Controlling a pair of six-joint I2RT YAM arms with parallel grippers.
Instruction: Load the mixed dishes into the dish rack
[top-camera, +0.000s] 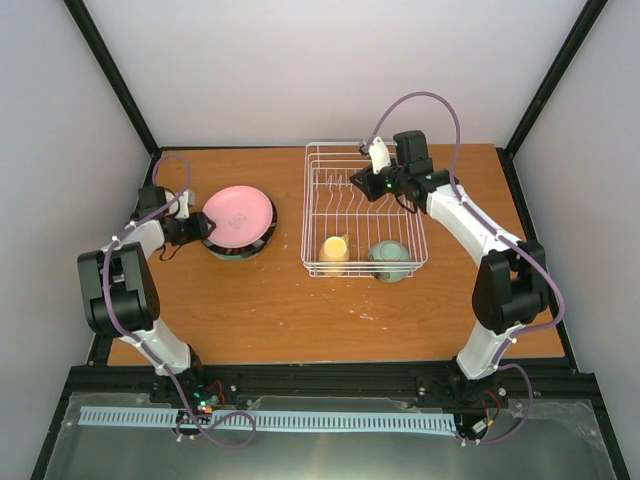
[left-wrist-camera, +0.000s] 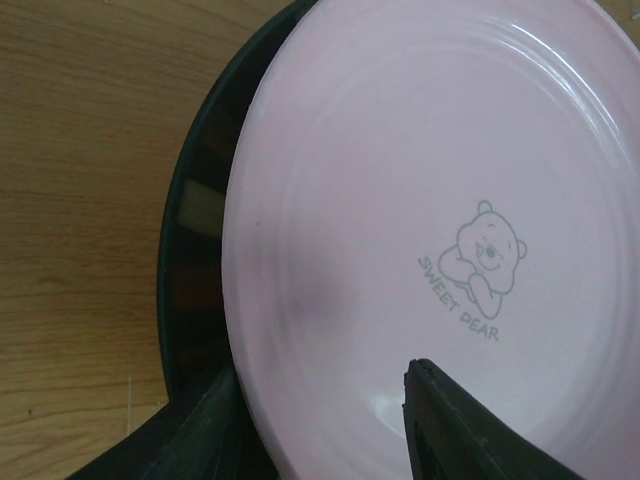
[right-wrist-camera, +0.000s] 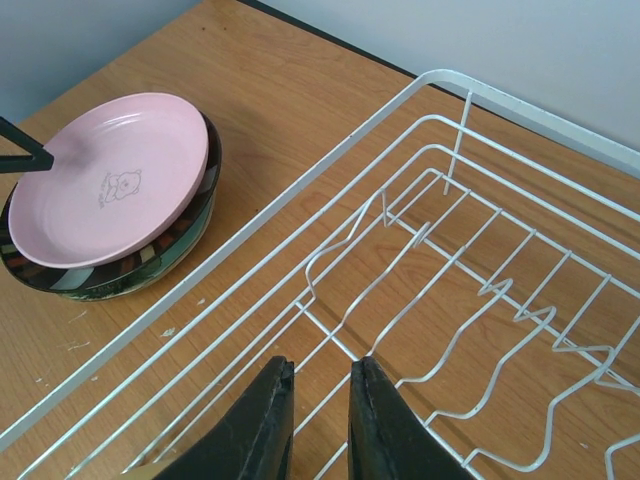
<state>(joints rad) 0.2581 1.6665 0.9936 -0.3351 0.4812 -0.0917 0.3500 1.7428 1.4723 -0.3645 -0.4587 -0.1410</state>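
Both arms (top-camera: 150, 290) are built of white links and bulky black joints, with lilac cables looping along them. The right arm (top-camera: 480, 240) shows a small green light, and its fingers (right-wrist-camera: 265, 425) are matte black wedges.
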